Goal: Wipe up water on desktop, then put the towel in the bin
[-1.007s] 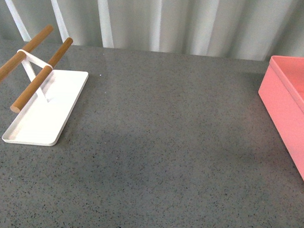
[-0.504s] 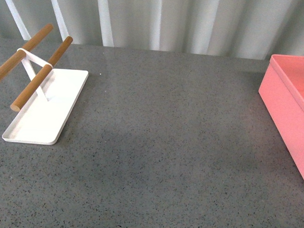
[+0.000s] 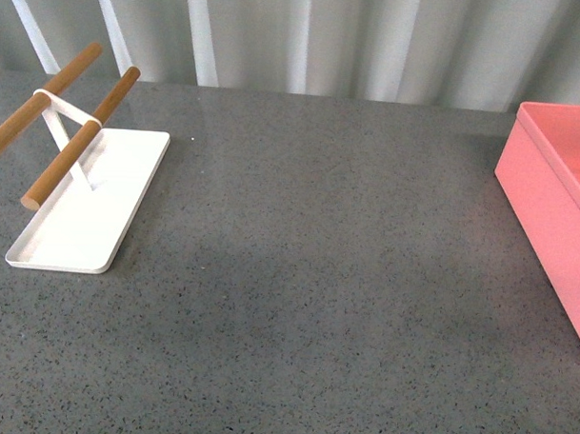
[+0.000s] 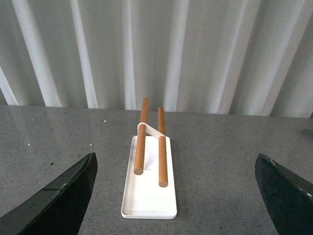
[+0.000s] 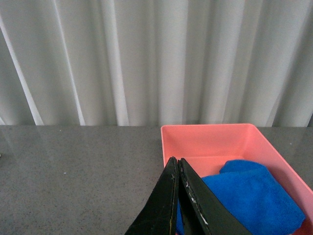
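Note:
The blue fluffy towel (image 5: 249, 193) lies inside the salmon-pink bin (image 5: 205, 139) in the right wrist view. My right gripper (image 5: 177, 160) is shut and empty, its tips over the bin's near-left wall, beside the towel. In the front view only the bin's left part (image 3: 548, 197) shows at the right edge, and the towel is hidden there. My left gripper (image 4: 173, 196) is open and empty above the grey speckled desktop (image 3: 317, 275), facing the white tray. Neither arm shows in the front view.
A flat white tray (image 3: 80, 219) with two wooden bars (image 3: 78, 138) stands at the left of the desktop, also in the left wrist view (image 4: 149, 191). A white pleated curtain (image 3: 306, 37) hangs behind the desk's far edge.

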Robot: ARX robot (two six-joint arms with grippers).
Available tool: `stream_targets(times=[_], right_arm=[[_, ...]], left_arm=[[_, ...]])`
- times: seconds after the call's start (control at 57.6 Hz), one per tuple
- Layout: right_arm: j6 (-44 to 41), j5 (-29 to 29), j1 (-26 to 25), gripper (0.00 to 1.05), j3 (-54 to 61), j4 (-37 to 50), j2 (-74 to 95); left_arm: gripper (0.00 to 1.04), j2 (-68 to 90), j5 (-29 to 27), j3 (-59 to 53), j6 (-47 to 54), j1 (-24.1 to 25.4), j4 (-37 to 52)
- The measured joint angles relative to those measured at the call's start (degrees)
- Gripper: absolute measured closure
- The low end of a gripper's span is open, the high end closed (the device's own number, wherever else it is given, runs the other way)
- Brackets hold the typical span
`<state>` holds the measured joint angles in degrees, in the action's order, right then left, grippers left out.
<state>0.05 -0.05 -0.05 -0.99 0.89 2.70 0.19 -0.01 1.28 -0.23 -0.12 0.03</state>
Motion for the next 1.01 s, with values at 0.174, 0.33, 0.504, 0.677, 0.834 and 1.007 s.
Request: stream_targets(times=[0.174, 0.33, 0.504, 0.677, 0.834, 1.007], right_arm=[[0.0, 0.02, 0.0, 1.01, -0.02, -0.76, -2.4], [0.0, 0.02, 0.0, 0.89, -0.02, -0.79, -2.43], [0.0, 0.02, 0.0, 0.59, -0.02, -0.79, -2.45], [0.0, 0.02, 0.0, 0.29, -0.02, -0.79, -2.45], [0.07, 0.02, 0.0, 0.05, -0.02, -0.79, -2.45], [0.04, 0.02, 0.0, 0.07, -0.02, -0.79, -2.45]], left_arm=[[0.07, -0.04, 0.0, 0.0, 0.02, 0.0, 0.0], [0.07, -0.02, 0.0, 0.0, 0.0, 0.0, 0.0], [0.07, 0.0, 0.0, 0.0, 0.0, 0.0, 0.0], [0.07, -0.02, 0.0, 0.0, 0.0, 0.0, 0.0], [0.07, -0.02, 0.0, 0.0, 0.0, 0.0, 0.0], [0.07, -0.02, 0.0, 0.0, 0.0, 0.0, 0.0]])
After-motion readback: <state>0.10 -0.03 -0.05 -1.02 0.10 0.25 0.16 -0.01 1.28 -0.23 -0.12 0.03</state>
